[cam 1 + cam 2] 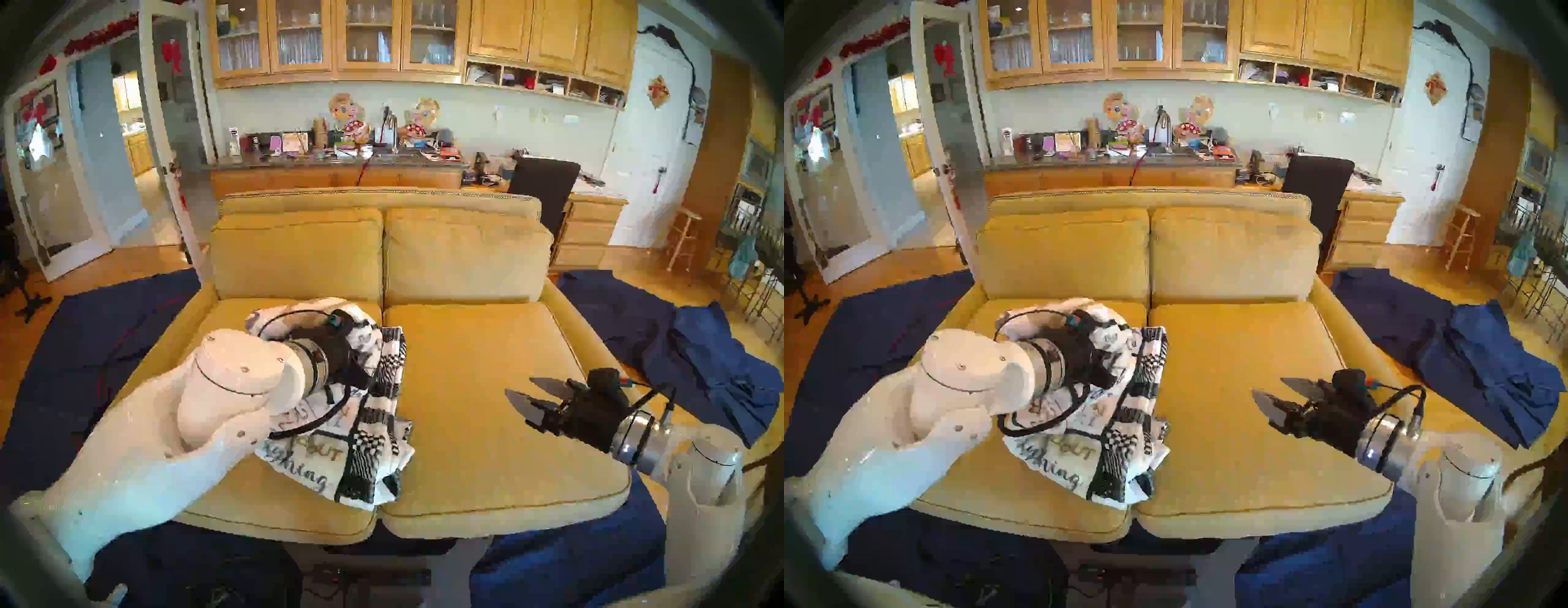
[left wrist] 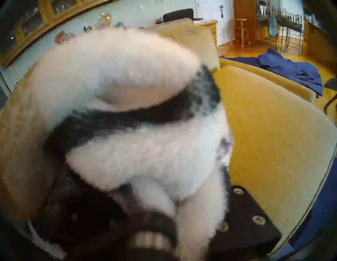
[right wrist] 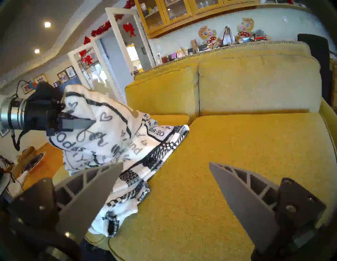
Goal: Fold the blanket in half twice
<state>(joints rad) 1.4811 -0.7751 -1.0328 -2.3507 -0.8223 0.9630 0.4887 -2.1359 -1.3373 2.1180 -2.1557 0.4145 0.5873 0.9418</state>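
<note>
The blanket (image 1: 360,446), white fleece with black lettering and a checkered border, lies bunched on the sofa's left seat cushion. My left gripper (image 1: 365,373) is shut on an upper fold of it and holds that bunch raised above the cushion. The rest drapes down to the front edge. In the right wrist view, one left finger (image 3: 78,124) presses into the blanket (image 3: 113,138). Fleece (image 2: 145,155) fills the left wrist view and hides the fingertips. My right gripper (image 1: 518,385) hovers open over the right seat cushion, pointing at the blanket from a short distance with nothing between its fingers (image 3: 246,196).
The yellow sofa (image 1: 488,424) has two seat cushions with a seam between them, and back cushions (image 1: 466,254) behind. Plain navy cloths lie on the floor to the right (image 1: 700,361), to the left (image 1: 85,339) and in front. A cluttered counter stands behind the sofa.
</note>
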